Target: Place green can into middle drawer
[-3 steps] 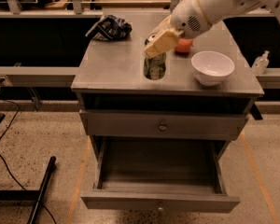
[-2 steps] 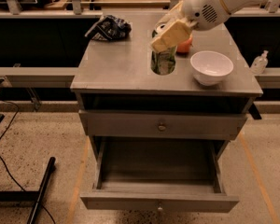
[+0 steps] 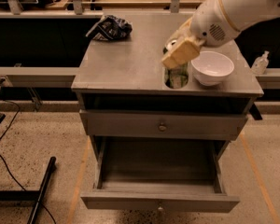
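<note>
The green can [image 3: 178,77] hangs upright in my gripper [image 3: 179,56], near the front edge of the grey cabinet top [image 3: 126,64]. The tan fingers [image 3: 182,52] close on the can's upper part, just below its top. The white arm reaches in from the upper right. The middle drawer [image 3: 158,202] is pulled open below, its inside bare, its grey front panel toward the camera. The can is above and slightly right of the drawer's centre. The drawer above it, with a round knob [image 3: 162,125], is shut.
A white bowl [image 3: 212,67] stands on the cabinet top just right of the can. A dark crumpled bag [image 3: 110,27] lies at the back left. A clear pump bottle [image 3: 260,62] stands on a ledge at right. A black bar [image 3: 43,185] and cable lie on the floor at left.
The gripper has carried the can right and forward, from the middle of the cabinet top to its front edge beside the bowl. The drawer has stayed open.
</note>
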